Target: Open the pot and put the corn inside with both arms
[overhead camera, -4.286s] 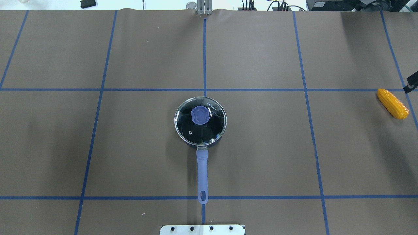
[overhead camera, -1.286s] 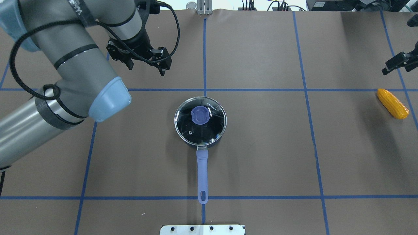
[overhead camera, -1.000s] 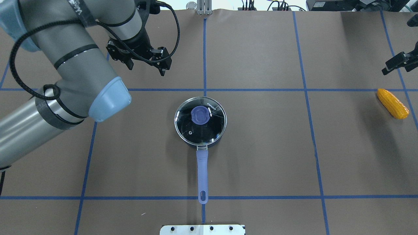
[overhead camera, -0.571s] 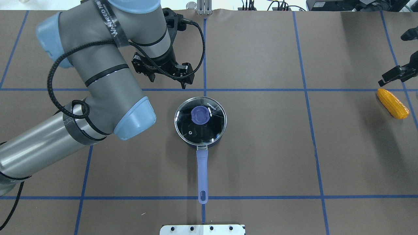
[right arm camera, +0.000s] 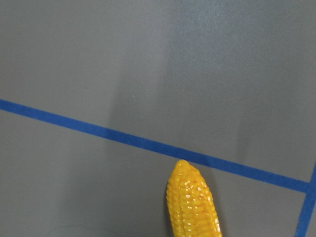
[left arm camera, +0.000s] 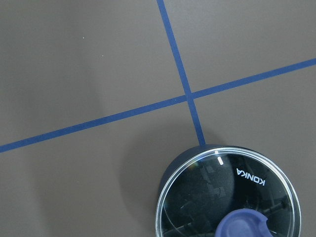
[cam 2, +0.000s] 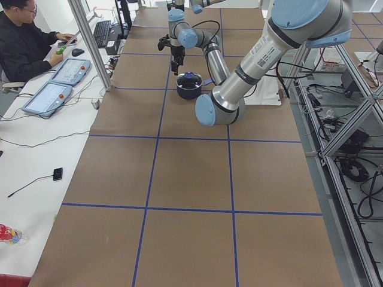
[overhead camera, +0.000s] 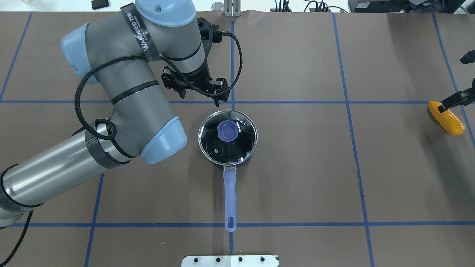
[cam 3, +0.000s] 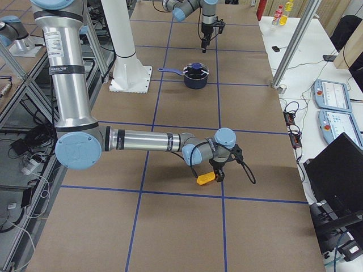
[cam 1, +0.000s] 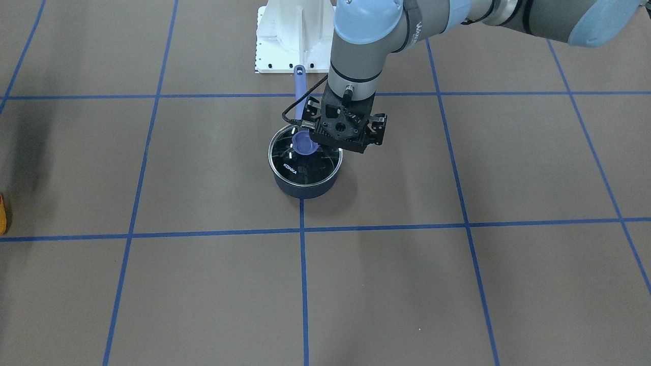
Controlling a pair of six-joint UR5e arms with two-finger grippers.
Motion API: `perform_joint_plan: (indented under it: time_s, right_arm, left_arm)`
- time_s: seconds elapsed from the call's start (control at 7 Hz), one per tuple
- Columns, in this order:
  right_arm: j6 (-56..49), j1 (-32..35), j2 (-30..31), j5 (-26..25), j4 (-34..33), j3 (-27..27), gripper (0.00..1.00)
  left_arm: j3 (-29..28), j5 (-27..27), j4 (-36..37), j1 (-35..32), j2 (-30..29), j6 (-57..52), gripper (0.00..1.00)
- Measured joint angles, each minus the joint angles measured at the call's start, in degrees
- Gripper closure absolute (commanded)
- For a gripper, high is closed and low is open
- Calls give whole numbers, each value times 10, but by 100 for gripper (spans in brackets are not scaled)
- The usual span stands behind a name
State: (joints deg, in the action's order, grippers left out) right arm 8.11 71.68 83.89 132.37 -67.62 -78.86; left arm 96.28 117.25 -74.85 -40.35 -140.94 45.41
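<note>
The navy pot (overhead camera: 245,157) stands mid-table with its glass lid (overhead camera: 241,142) on and its lavender handle (overhead camera: 230,196) pointing at the robot base. It also shows in the front view (cam 1: 304,189) and the left wrist view (left arm camera: 170,173). My left gripper (overhead camera: 198,97) hangs open and empty just beyond the pot's far-left rim, above the lid's height. The blue knob (cam 1: 304,143) sits beside it in the front view. The corn (overhead camera: 447,118) lies at the far right edge. My right gripper (overhead camera: 452,85) is open over the corn's far tip (right arm camera: 183,170), holding nothing.
The white robot base plate (overhead camera: 230,260) sits at the near table edge. Blue tape lines (overhead camera: 289,102) grid the brown table. An operator (cam 2: 24,42) sits at a side desk with control panels (cam 2: 51,95) beyond the far edge.
My left arm has swung in from the far left towards the pot. My right gripper has come down to a little above the corn's far end. Pot and corn have not moved.
</note>
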Motion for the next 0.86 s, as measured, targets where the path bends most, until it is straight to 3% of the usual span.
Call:
perform_joint_plan:
  time_s: [0.86]
  right_arm:
    - [-41,-36,2,-27,0,14,9]
  left_arm:
    - [0,0,0,0,3,0,1]
